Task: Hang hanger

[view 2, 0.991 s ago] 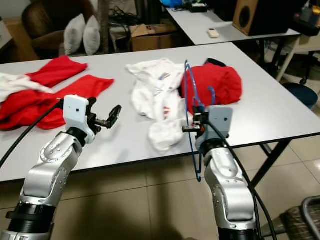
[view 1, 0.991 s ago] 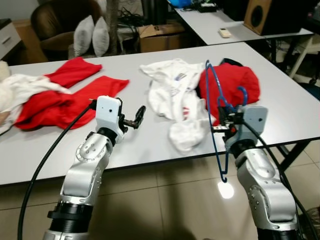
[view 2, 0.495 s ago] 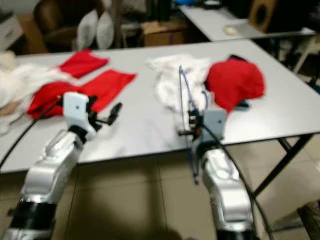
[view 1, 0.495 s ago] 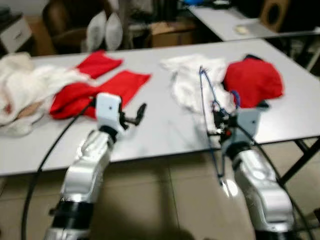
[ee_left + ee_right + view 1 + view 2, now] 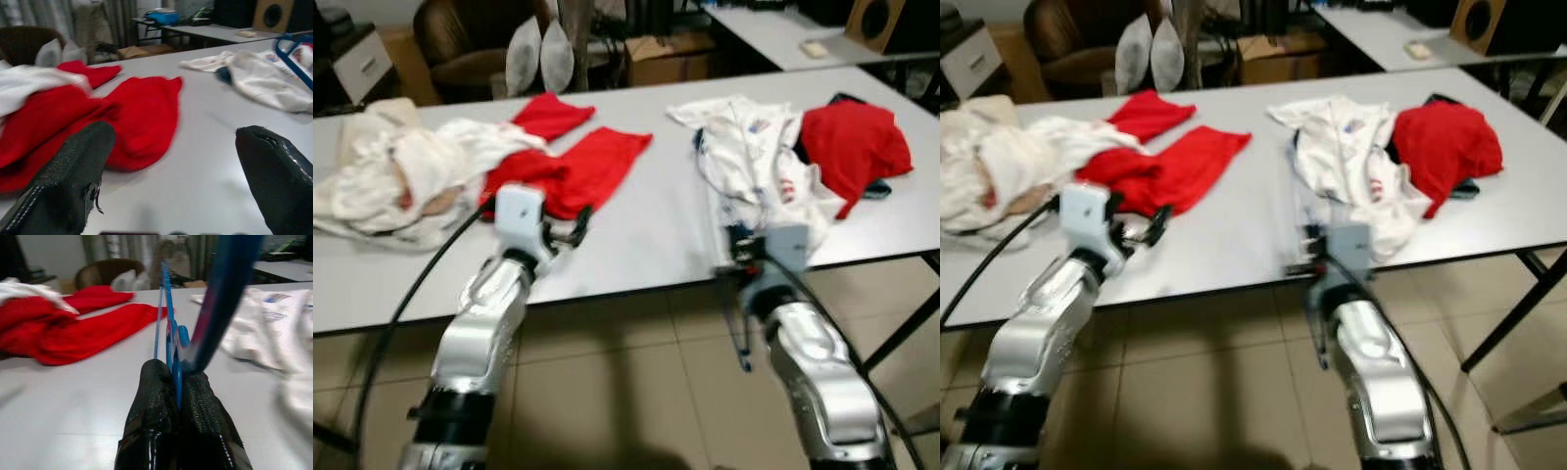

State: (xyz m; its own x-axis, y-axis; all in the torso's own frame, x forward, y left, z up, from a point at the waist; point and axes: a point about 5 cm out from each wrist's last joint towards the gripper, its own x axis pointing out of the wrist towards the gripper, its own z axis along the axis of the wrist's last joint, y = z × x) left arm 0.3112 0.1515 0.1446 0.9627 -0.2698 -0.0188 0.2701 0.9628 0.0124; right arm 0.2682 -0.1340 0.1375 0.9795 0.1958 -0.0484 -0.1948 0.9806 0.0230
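A blue wire hanger (image 5: 168, 328) is pinched between the two black fingers of my right gripper (image 5: 177, 374), which is shut on it. The gripper (image 5: 732, 262) sits at the front edge of the white table (image 5: 646, 245). The hanger stands roughly upright and is blurred; its lower end (image 5: 742, 343) hangs below the table edge. My left gripper (image 5: 574, 227) hovers over the table front near a red cloth (image 5: 592, 166). It is open, its fingers (image 5: 73, 176) wide apart with nothing between them.
On the table lie a white heap (image 5: 396, 171) at the left, a white shirt (image 5: 759, 162) and a red garment (image 5: 857, 142) at the right. Behind stand a brown armchair (image 5: 470, 49) with pillows, a cardboard box (image 5: 666, 59) and a second table (image 5: 773, 24).
The whole view has swung left, so the white heap comes into sight and the garments sit further right. Both arms have moved left too; the hanger stays in the right gripper.
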